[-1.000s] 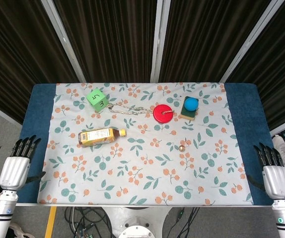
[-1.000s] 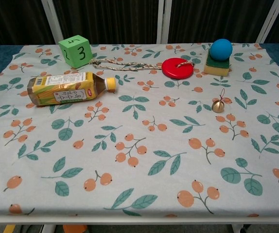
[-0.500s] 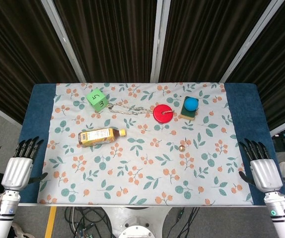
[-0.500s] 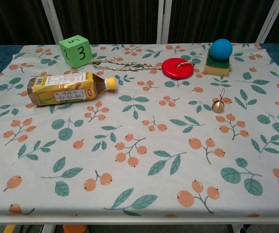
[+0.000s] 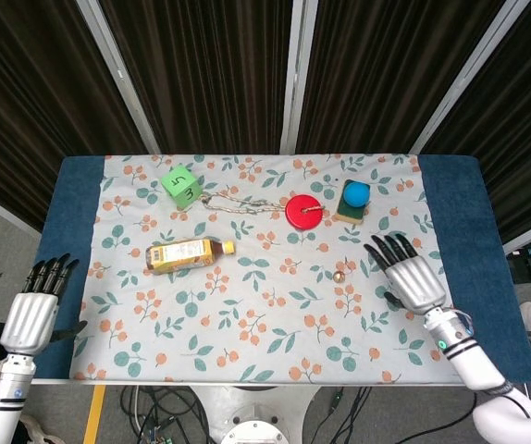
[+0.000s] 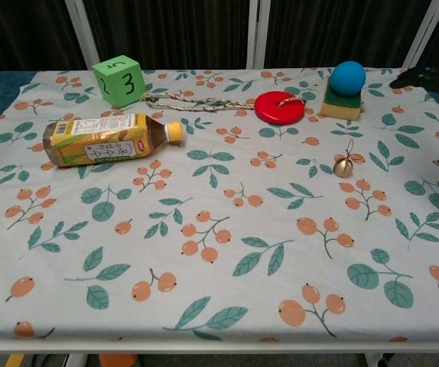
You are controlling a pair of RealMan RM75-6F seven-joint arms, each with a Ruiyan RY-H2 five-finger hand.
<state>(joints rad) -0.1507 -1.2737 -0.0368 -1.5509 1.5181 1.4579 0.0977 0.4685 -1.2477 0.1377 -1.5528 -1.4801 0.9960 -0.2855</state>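
Since the earlier frame, right hand (image 5: 412, 274) has moved inward at lower right, fingers spread, holding nothing. Left hand (image 5: 32, 313) hangs open, empty. Overreaching could knock the nearby bell (image 5: 338, 275) rolling.

Items on floral cloth (image 5: 275, 324), placed from the right hand (image 5: 412, 277)
Blue ball (image 5: 356, 193) on sponge (image 5: 350, 215) sat beyond the fingertips; red disc (image 5: 304, 211), rope (image 5: 238, 203) and green cube (image 5: 180, 185) ranged leftward; bottle (image 5: 185, 254) lay sideways, well apart.

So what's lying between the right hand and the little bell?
Nothing; in the head view only bare floral cloth separates the right hand from the bell.
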